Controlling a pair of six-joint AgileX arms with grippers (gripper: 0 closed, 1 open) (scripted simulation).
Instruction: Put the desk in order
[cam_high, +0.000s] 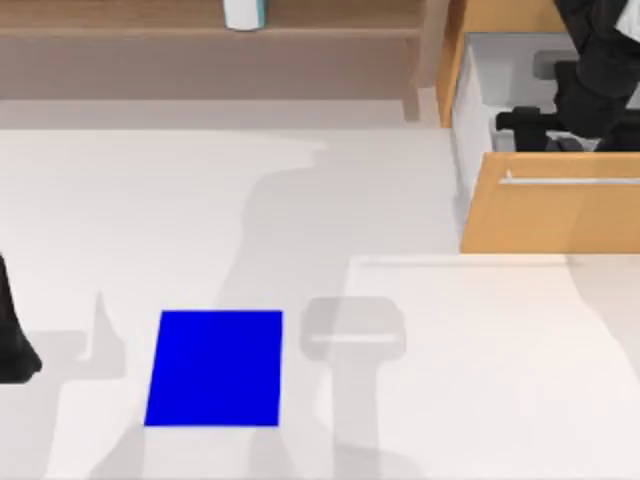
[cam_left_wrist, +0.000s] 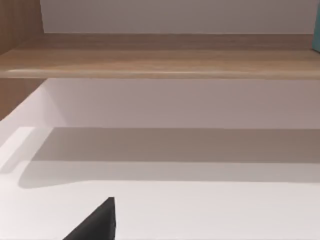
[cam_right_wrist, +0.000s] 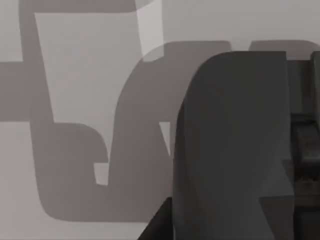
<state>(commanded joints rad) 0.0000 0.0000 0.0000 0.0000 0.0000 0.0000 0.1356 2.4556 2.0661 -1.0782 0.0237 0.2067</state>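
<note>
The desk (cam_high: 200, 200) is a wide white tabletop with a brown wooden shelf (cam_high: 150, 45) along the back and a light-wood drawer unit (cam_high: 550, 215) at the back right. The drawer (cam_high: 480, 90) stands pulled out, its white inside showing. My right gripper (cam_high: 545, 125) reaches down into the drawer. In the right wrist view a dark grey thing (cam_right_wrist: 230, 150) sits close over the drawer's white floor (cam_right_wrist: 75, 75); whether it is gripped I cannot tell. My left arm (cam_high: 12, 340) is parked at the desk's left edge, and a black part of my left gripper (cam_left_wrist: 95, 225) shows above the tabletop.
A small blue rectangular mat (cam_high: 213, 368) lies flat near the front, left of centre. A white and teal object (cam_high: 243, 12) stands on the shelf. The drawer's front panel with its metal handle (cam_high: 570, 181) juts out over the desk at the right.
</note>
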